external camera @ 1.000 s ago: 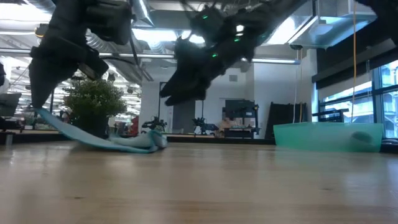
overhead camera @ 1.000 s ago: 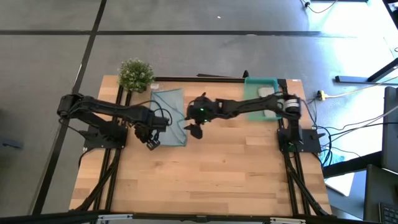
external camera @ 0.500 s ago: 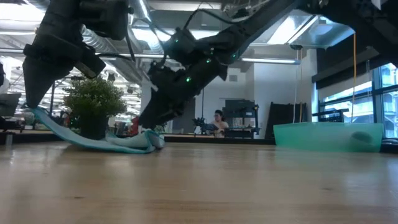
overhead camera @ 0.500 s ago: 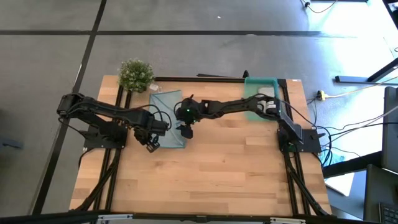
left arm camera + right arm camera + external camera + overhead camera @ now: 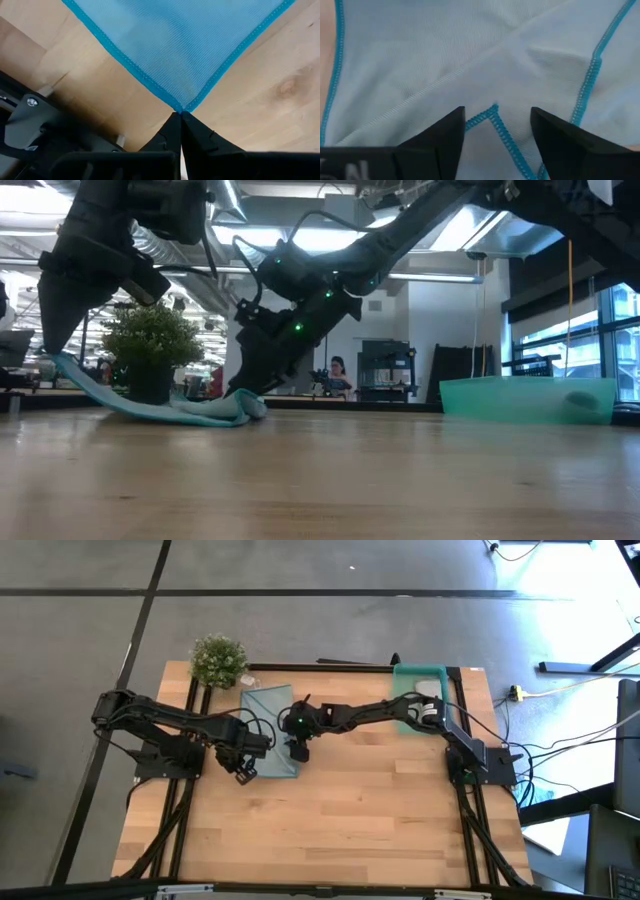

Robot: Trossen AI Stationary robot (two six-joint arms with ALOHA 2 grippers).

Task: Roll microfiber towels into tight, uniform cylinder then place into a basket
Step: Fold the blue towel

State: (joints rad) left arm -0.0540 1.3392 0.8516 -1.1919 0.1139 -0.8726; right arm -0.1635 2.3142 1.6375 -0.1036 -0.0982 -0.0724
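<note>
Pinching one corner of the blue towel (image 5: 175, 45), the left claw (image 5: 180, 116) has its fingers pressed together on the stitched point, which it holds lifted just off the worktop (image 5: 350, 820); the cloth runs away from the fingertips and sags back down to the wood. At the towel's opposite side the right claw (image 5: 495, 122) hangs low over it with fingers spread, a folded-over corner lying directly between the two tips and not yet gripped. In the overhead view the towel (image 5: 270, 728) sits between the two claws, touching both, while the basket (image 5: 418, 690) stands well apart behind the right arm's base, with a pale bundle (image 5: 428, 688) inside it that may be the second towel. A small plant (image 5: 218, 658) stands beyond the left claw, near the towel's far edge.

The cloth looks thin, limp and very light: it drapes, wrinkles and folds over itself instead of holding shape. It should not slip easily from a pinch, but it will drag and bunch if pulled from one corner alone. The hemmed edge and corners look the firmest places to grip, and the corner under the right claw seems the sensible hold, so both ends of one edge can be tensioned for rolling.
</note>
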